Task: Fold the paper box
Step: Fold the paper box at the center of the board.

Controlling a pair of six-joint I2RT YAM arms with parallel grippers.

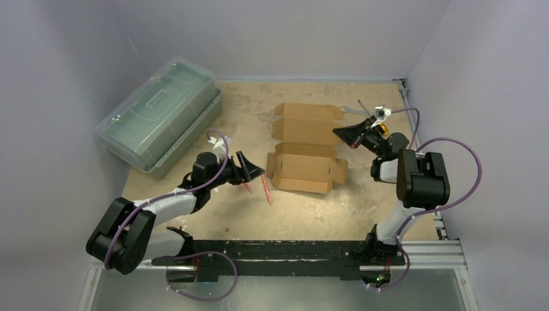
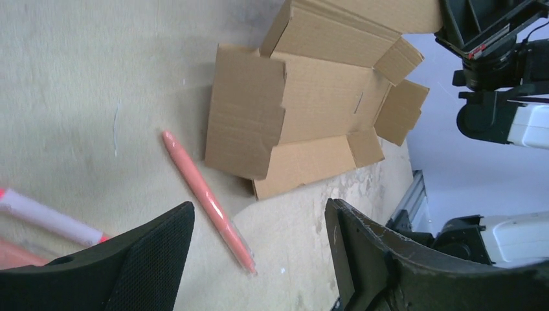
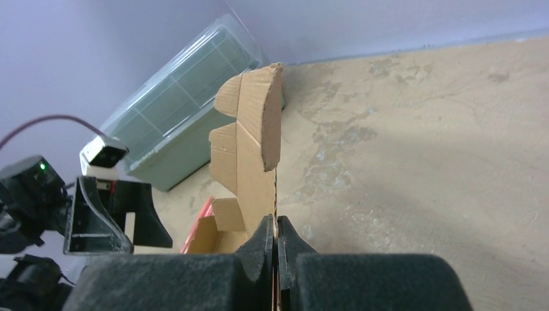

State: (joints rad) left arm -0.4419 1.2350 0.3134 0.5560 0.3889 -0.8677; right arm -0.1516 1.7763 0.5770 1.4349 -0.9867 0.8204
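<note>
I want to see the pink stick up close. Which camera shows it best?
The left wrist view: the pink stick shows whole and large. The top view shows it tiny; the right wrist view catches only a reddish sliver.

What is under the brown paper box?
Around the paper box the table shows; the pink pen lies beside it, not under. The spot beneath the cardboard is covered, so I cannot tell.

Top view: high above counter [image 1: 311, 214], looking down. Wrist views: low, close, seemingly facing each other; all share paper box [image 1: 301, 162].
</note>
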